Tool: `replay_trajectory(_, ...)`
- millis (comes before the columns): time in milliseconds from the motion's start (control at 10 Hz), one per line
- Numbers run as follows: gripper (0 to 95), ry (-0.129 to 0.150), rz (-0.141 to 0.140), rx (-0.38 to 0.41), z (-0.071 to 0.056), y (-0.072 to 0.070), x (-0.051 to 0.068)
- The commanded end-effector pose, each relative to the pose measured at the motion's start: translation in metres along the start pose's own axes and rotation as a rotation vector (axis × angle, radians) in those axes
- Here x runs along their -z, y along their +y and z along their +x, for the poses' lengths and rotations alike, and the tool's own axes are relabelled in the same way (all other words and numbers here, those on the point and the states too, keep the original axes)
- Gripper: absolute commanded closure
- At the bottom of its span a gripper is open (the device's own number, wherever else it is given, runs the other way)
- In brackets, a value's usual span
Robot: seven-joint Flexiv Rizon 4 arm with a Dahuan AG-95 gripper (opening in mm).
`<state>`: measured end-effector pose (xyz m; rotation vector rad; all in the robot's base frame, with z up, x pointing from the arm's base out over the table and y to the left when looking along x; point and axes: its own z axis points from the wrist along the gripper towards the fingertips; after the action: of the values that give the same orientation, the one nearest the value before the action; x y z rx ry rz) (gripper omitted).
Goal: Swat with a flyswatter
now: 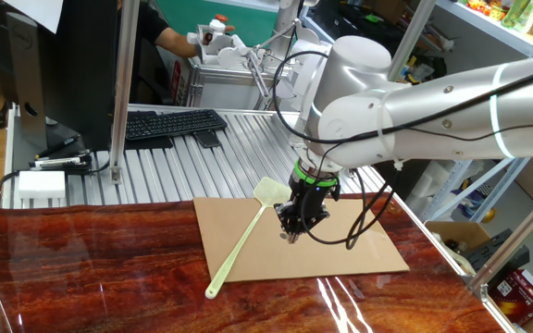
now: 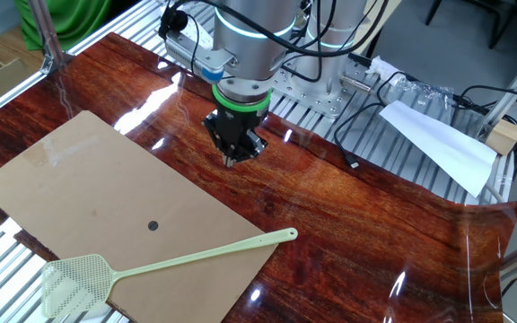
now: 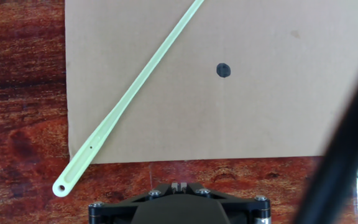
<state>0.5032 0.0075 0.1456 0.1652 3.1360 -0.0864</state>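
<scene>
The pale yellow-green flyswatter lies flat and slantwise on the cardboard sheet. Its mesh head sits at one edge of the sheet. Its handle end juts past the sheet onto the wood table. A black dot marks the cardboard. My gripper hangs shut and empty above the table, near the sheet's edge and apart from the handle.
The red-brown wood table carries the sheet. A keyboard and a white box lie on the ribbed metal bench behind. A black cable crosses the hand view at right. White paper lies at the table's far side.
</scene>
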Motion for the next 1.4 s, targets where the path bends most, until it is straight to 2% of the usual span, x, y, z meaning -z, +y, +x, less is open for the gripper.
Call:
replay_trajectory(100,95.0,-0.002,0.0,-0.002,-0.001,0.001,-0.003)
replay_trajectory(600,95.0,-0.001,-0.005,-0.031,-0.005,0.005,-0.017)
replay_trajectory(1100,95.0,0.007,-0.016,-0.127,-0.012,0.011,-0.04)
replay_trajectory(1400,95.0,0.021,-0.021,-0.187,-0.021,0.012,-0.047)
